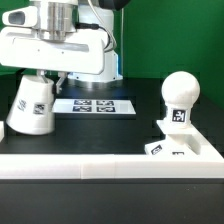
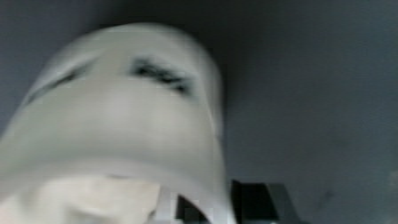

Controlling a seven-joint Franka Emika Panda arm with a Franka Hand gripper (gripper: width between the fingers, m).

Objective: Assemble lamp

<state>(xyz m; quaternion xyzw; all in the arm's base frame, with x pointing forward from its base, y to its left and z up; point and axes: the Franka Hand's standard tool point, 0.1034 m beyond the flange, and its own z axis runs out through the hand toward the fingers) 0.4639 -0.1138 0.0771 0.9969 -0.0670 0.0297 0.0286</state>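
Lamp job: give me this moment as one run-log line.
shade: tilted, under the gripper, jaws at its rim | bulb: upright in base, exterior view's right | marker board: flat behind

Robotics lab: green backdrop [image 1: 185, 40], marker board [image 1: 93, 105], black table [image 1: 110, 135].

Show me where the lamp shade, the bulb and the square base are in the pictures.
shade [image 1: 32, 106]: exterior view, on its side wall.
bulb [image 1: 182, 91]: exterior view, on its round head.
base [image 1: 178, 147]: exterior view, on its top face.
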